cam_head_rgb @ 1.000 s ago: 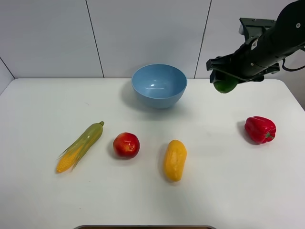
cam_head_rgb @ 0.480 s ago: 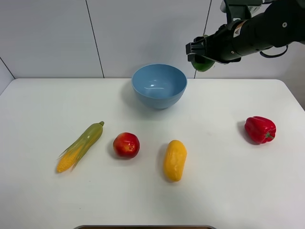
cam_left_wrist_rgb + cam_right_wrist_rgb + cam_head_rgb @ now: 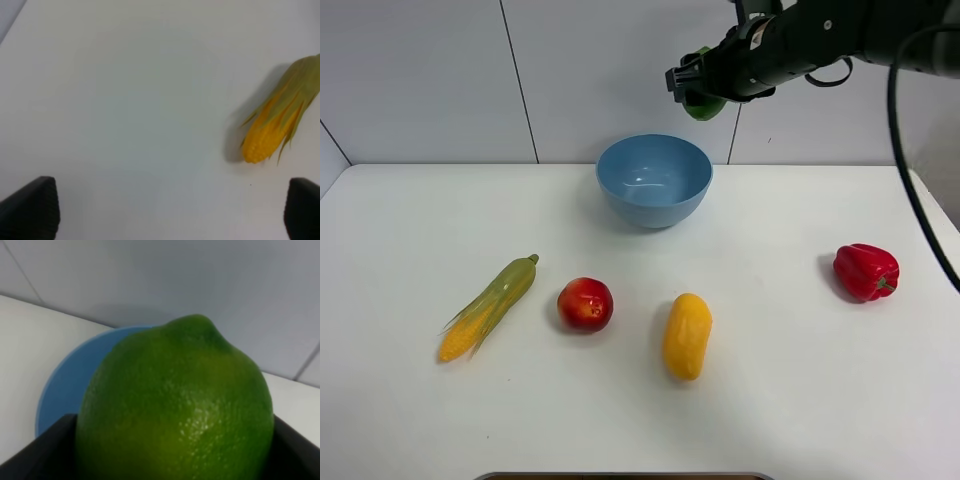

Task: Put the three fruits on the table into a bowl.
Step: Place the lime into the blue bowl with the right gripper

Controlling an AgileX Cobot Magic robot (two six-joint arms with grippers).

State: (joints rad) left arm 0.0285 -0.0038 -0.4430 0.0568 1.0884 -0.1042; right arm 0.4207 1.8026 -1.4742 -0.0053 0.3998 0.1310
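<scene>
– Right hand (image 3: 698, 86) first: what has it got?
– It is closed on the lime (image 3: 175, 405), with one black finger on each side of the fruit. The lime is off the bench (image 3: 770, 420), held up in the air in front of the wall (image 3: 420, 70).
– Where does that put it against the bowl (image 3: 653, 180)?
– From the high camera the lime shows above the bowl's right rim and clear of it. The right wrist camera sees the blue bowl beyond the lime. Whether the lime hangs straight over the bowl I cannot tell.
– And the left hand (image 3: 167, 212)?
– Wide open, gripping nothing. Its two dark fingertips stand far apart over bare bench. The yellow end of the corn cob (image 3: 275, 125) lies near one of them, not touching.
– The other two fruits?
– Both lie on the bench, nearer the front edge than the bowl. The apple (image 3: 585, 304) sits between the corn cob and the mango (image 3: 687, 335), touching neither. The mango lies with its long side running roughly front to back.
– Anything else out there?
– A red bell pepper (image 3: 866, 271) lies on the right side of the bench, well apart from the rest.
</scene>
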